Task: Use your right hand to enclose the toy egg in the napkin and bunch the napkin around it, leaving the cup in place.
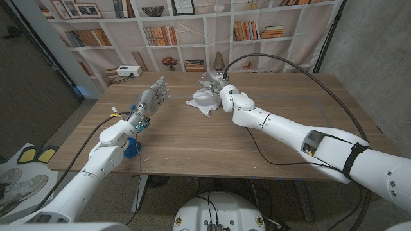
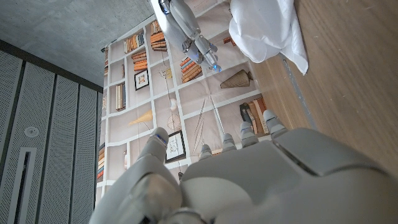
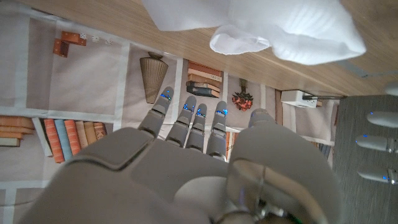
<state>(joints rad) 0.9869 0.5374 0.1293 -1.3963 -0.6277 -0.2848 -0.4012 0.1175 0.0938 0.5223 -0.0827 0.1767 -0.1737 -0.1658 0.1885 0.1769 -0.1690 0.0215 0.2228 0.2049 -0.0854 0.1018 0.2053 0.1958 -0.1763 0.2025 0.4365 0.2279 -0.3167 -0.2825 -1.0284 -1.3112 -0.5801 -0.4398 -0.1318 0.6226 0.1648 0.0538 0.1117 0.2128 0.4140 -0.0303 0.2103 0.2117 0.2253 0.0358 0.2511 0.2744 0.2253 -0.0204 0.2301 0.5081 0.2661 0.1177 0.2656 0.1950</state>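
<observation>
At table's far middle, napkin lies bunched; toy egg not visible, presumably inside. Right hand just beside it, fingers spread, holding nothing. Left hand raised, spread, idle. Risk: loose bunch unfolds, egg rolls out.

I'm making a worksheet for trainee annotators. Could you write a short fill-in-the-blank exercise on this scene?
1. The bunched napkin is coloured ____.
2. The table under the napkin is made of ____.
3. The robot hand nearest the napkin is the ____ one.
4. The left robot hand is raised with fingers apart, holding ____.

Missing words: white; wood; right; nothing
</observation>
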